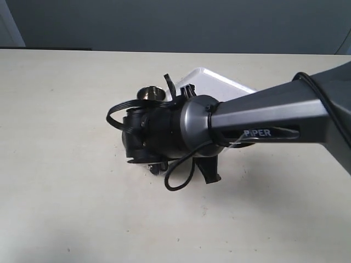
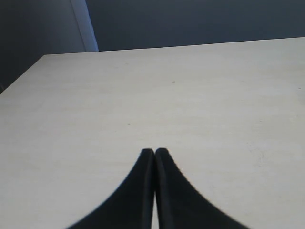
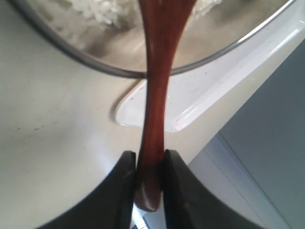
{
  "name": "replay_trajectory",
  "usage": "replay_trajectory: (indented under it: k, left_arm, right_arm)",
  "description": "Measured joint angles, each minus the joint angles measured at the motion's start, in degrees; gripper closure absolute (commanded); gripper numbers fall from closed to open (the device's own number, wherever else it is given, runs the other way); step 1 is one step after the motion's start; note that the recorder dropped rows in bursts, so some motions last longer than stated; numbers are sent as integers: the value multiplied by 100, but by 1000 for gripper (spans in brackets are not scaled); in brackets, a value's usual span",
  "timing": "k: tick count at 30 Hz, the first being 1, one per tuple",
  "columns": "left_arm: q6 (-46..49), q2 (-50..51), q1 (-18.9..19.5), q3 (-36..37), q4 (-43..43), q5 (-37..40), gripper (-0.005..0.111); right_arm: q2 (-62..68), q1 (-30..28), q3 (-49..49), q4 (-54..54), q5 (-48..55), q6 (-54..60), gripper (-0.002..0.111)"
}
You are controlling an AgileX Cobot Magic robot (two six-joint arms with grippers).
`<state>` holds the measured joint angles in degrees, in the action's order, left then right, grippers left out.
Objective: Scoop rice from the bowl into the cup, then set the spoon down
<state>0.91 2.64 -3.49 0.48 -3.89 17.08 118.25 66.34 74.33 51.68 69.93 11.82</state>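
My right gripper (image 3: 147, 155) is shut on the slim end of the dark reddish-brown spoon (image 3: 156, 71). The handle crosses the steel bowl's rim (image 3: 95, 64), and the head passes out of the right wrist view over the bowl. Pale rice (image 3: 102, 12) lies inside the bowl. In the exterior view the right arm (image 1: 181, 129) reaches across the middle and hides the bowl and spoon. The small steel cup (image 1: 149, 93) stands just beyond the arm's wrist. My left gripper (image 2: 154, 151) is shut, holds nothing and sits over bare table.
The bowl stands beside a white tray (image 3: 209, 90), whose far corner (image 1: 219, 82) shows behind the arm. The pale table (image 1: 66, 164) stretches out to the left and front. A black cable (image 1: 118, 109) loops off the wrist.
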Motion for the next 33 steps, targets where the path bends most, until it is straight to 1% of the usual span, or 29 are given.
replay_trajectory:
  k: [4,8,10,16,22,29,33]
  left_arm:
    - [0,0,0,0,0,0,106]
    - [0,0,0,0,0,0,106]
    - [0,0,0,0,0,0,106]
    - [0,0,0,0,0,0,106]
    - [0,0,0,0,0,0,106]
    - [0,0,0,0,0,0,106]
    - [0,0,0,0,0,0,106]
  right_arm:
    - [-8,-116,245,-331,0,26,109]
    - [-12,-174,762,-672,10,90,109]
    - [-21,-211,868,-856,-12,131,109]
    - [-21,-444,904,-1172,-12,187,109]
    - [-21,-825,903,-1589,-12,298,109]
    - [-21,-1039,915,-1673,-12,358,109]
    - [-21,-1118,1095,-1697,1,367,109]
